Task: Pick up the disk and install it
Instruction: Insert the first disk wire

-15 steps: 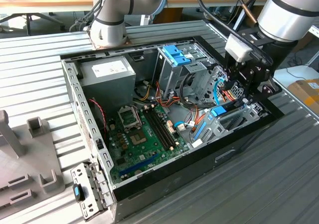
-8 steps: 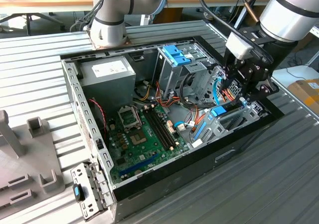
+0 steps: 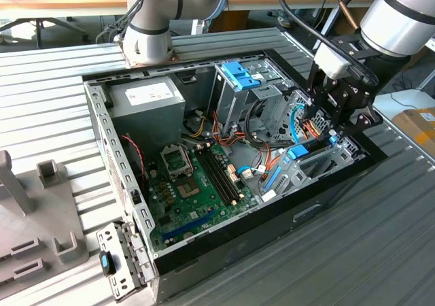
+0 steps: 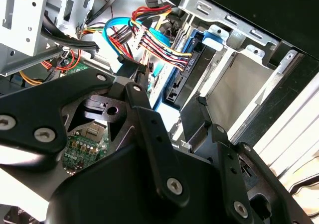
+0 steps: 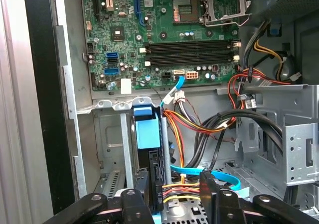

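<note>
blue-railed disk (image 5: 148,149): stands on edge in the drive bay (image 5: 112,149) at the open computer case's (image 3: 326,190) front corner, long axis running down into the bay, blue end tab uppermost, toward the green motherboard (image 5: 164,30). gripper (image 3: 338,96): above the bay, fingers flanking the disk; grasp cannot be told. coloured cables (image 4: 159,47) alongside.

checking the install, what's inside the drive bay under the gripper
The dark hard drive with blue rails and blue end tab stands on edge in the grey metal bay; its lower end is covered by the gripper.
</note>
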Robot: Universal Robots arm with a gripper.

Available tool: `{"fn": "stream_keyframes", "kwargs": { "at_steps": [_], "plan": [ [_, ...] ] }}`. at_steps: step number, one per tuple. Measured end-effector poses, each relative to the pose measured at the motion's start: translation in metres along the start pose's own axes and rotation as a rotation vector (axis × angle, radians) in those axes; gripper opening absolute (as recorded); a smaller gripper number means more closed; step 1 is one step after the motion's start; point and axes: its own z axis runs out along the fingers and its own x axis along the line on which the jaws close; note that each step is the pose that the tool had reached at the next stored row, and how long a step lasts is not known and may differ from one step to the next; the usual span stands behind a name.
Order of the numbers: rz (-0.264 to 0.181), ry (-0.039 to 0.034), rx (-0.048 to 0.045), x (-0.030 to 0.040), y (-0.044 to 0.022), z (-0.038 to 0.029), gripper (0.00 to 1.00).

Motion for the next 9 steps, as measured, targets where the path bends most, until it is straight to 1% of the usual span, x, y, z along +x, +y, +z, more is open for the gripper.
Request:
{"fn": "stream_keyframes", "kwargs": {
  "at_steps": [9],
  "plan": [
    [0.0, 0.0, 0.0001, 0.0, -0.0001, 0.0, 0.53]
  ]
}}
